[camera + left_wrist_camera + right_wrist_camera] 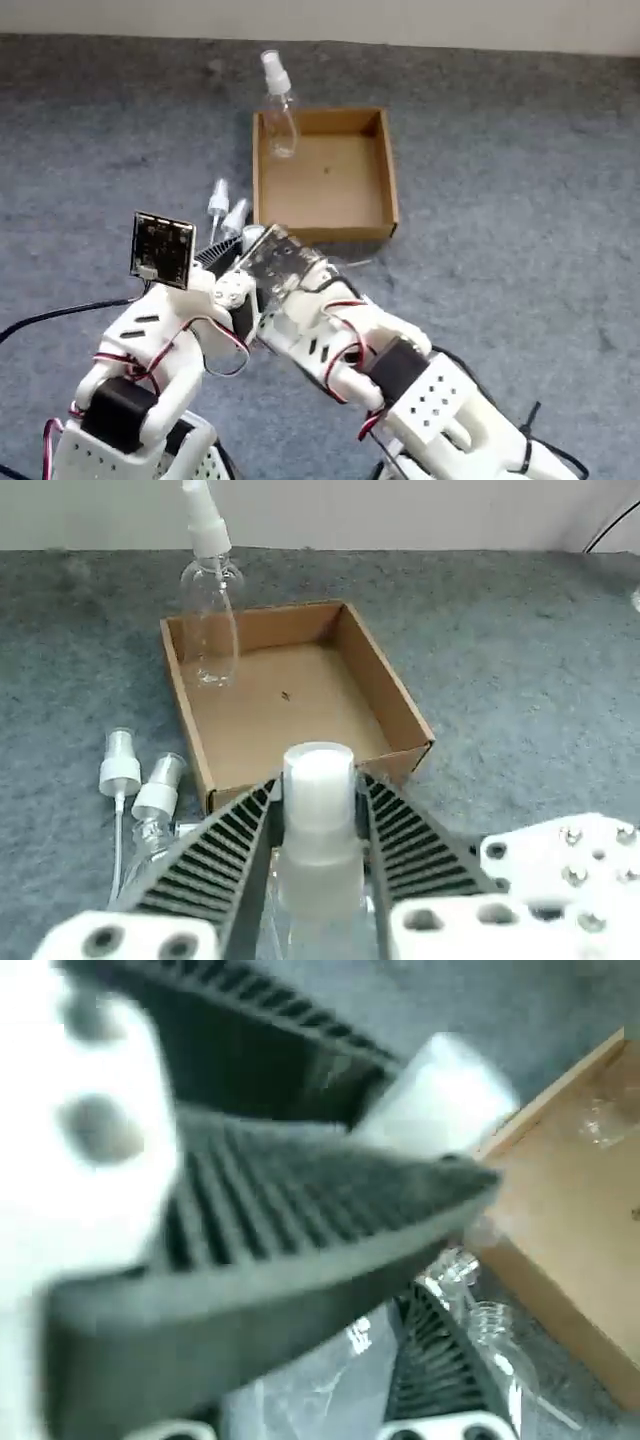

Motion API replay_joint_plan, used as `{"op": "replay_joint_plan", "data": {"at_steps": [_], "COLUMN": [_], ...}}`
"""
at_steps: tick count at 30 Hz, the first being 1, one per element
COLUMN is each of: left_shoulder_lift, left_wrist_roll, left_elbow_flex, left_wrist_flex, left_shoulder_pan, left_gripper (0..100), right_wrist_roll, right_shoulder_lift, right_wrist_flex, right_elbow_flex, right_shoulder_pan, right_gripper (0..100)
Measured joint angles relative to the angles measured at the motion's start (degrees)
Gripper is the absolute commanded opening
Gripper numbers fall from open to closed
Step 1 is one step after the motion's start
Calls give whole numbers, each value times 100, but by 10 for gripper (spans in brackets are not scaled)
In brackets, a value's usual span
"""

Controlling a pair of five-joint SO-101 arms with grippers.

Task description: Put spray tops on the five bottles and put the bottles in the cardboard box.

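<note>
My left gripper [318,790] is shut on a white spray top [318,825] that sits on the neck of a clear bottle [318,890]. My right gripper [450,1245] appears shut around that bottle [320,1380] from the side, and its white body [560,865] lies close by. In the high view both grippers [228,258] [275,255] meet just in front of the cardboard box [390,170]. One capped bottle [280,105] stands upright in the box's far left corner. Two loose spray tops [225,208] lie left of the box.
Grey carpet covers the table around the open box [395,695]. The two loose spray tops [140,780] lie close to my left gripper, with clear bottles [485,1325] beside them. Cables trail by both arm bases.
</note>
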State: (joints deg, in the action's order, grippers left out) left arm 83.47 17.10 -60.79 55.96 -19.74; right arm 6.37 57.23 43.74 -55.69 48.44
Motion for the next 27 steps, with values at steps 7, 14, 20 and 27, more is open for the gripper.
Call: {"op": "replay_joint_plan", "data": {"at_steps": [7,14,20,27], "left_shoulder_lift": [18,18,18,0], "left_wrist_roll": [-18,-343,-466,-519], "left_elbow_flex": [79,79,35,132], "left_wrist_flex": [-53,-53,-44,0], "left_shoulder_pan": [-114,-132,-62,149], "left_gripper": [5,56,220,220], "right_wrist_roll": [-624,-659,-668,-668], "right_shoulder_lift": [695,712,747,844], "right_wrist_flex": [-44,-44,-44,-62], "right_elbow_flex": [-18,-18,-18,0], "right_shoulder_pan": [-466,-484,-598,-703], "right_gripper": [4,4,4,4]}}
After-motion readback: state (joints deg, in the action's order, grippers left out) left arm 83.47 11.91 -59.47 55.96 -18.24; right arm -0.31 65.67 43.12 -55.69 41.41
